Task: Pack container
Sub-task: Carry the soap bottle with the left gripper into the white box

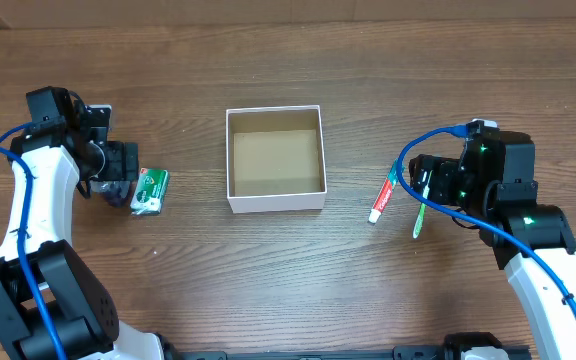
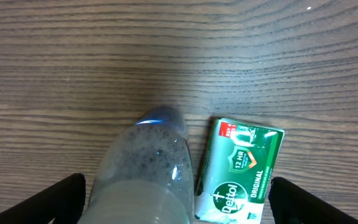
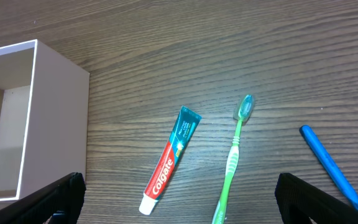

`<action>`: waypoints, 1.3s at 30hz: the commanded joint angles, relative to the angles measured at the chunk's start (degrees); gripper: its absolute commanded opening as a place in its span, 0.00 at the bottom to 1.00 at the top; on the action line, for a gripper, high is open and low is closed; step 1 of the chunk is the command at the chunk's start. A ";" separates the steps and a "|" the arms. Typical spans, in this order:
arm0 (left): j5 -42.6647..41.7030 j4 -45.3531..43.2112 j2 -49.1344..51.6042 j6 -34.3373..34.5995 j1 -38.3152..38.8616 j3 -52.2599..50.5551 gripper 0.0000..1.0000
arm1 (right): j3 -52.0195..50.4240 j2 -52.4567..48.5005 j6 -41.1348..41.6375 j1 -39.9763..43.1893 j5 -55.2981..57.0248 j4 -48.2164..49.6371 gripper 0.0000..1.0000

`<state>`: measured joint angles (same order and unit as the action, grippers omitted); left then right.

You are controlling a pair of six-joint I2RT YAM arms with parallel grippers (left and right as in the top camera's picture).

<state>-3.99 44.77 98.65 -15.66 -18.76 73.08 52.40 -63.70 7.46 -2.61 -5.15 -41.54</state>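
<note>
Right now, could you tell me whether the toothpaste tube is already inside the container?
No, the toothpaste tube lies on the table beside the green toothbrush, outside the white-walled container.

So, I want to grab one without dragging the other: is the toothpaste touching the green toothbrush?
Apart. The right wrist view shows a strip of bare tabletop between the toothpaste tube and the toothbrush along their whole length.

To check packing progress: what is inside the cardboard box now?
The container shows only its bare brown floor; nothing is packed. A floor strip behind its near wall is hidden from above.
</note>
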 commanded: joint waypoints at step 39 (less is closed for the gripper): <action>6.27 15.43 -8.66 21.88 33.46 31.98 0.04 | 1.66 0.02 0.09 0.11 -0.15 0.20 1.00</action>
<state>-1.43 62.39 88.44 -3.03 8.43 103.85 52.40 -63.70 7.49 -2.63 -5.15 -41.60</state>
